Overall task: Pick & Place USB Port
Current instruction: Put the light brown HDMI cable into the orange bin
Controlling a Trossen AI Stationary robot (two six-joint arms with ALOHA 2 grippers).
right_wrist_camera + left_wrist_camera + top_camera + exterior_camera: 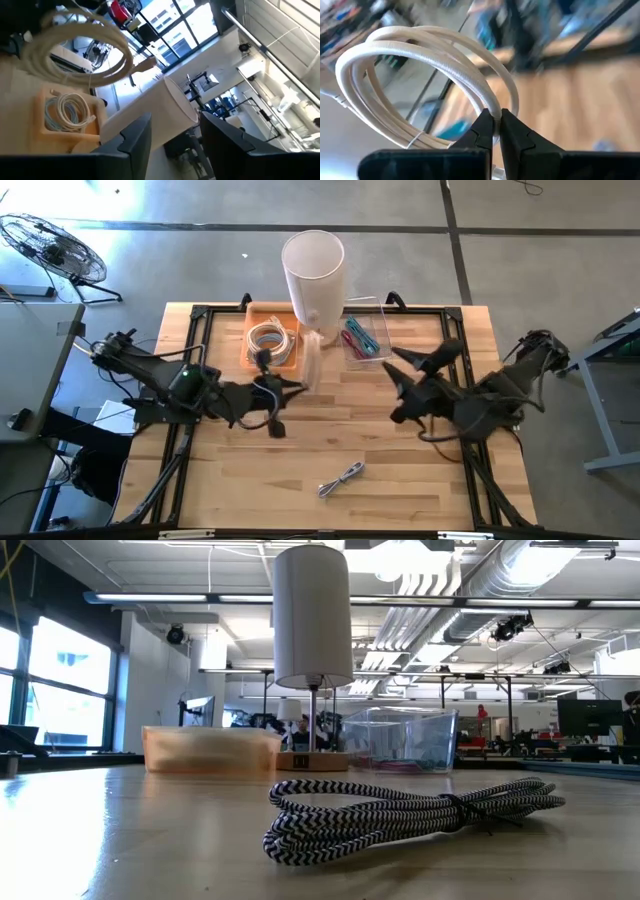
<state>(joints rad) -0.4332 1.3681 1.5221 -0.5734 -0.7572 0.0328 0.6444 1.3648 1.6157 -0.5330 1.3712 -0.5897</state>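
Observation:
My left gripper [298, 385] is shut on a coiled white cable [420, 55], which it holds in the air just in front of the orange tray [250, 358]. In the high view this coil [312, 365] shows edge-on as a pale strip. A second white coil [268, 337] lies in the orange tray. A black-and-white braided cable bundle [340, 478] lies flat on the table near its near edge, also close up in the low view [410, 815]. My right gripper [397, 370] is open and hovers right of the lamp, touching nothing. My left gripper pinches the white coil's strands [490, 107] between its two fingers [480, 131], which lie across the strands. The coil is lifted clear of the table and stands as a loop beyond the fingertips, seen from the right wrist view [85, 45] as a hanging ring.
A white cylindrical lamp [313, 275] stands at the table's far middle on a wooden base. A clear box [365, 335] with coloured cables sits to its right. Black frame rails [200, 315] border the table. Bare wood lies between the arms and the braided cable.

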